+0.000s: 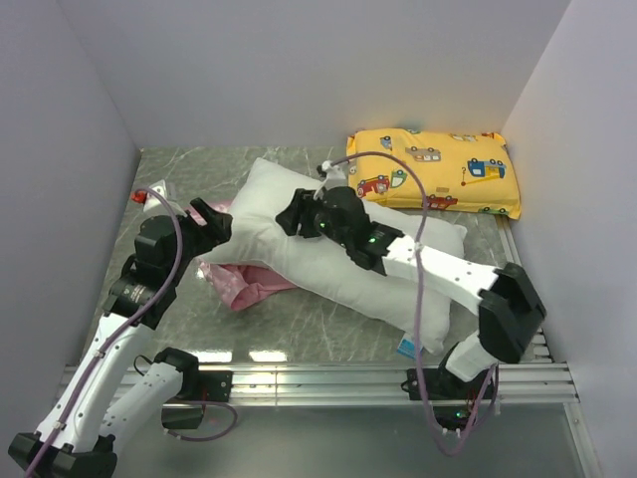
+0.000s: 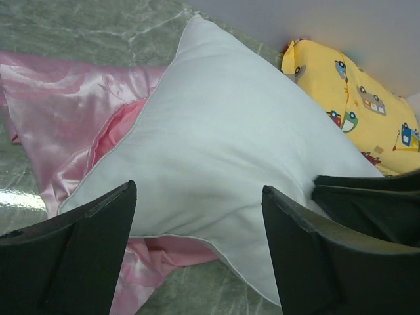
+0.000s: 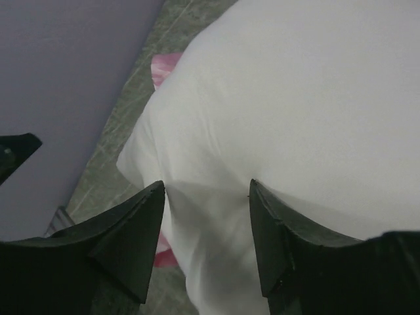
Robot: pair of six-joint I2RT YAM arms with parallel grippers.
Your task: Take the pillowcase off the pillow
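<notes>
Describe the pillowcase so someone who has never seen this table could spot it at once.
On the grey marbled table, find the big white pillow lying across the middle. The pillowcase is the crumpled cloth poking out from under its left side. It alone is shiny pink; its neighbours are plain white and, at the back right, a yellow vehicle-print pillow.

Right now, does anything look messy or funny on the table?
Yes. The pink pillowcase lies crumpled in a heap on the table, and the white pillow sprawls at a slant on top of part of it. The yellow pillow at the back lies flat and neat.
</notes>
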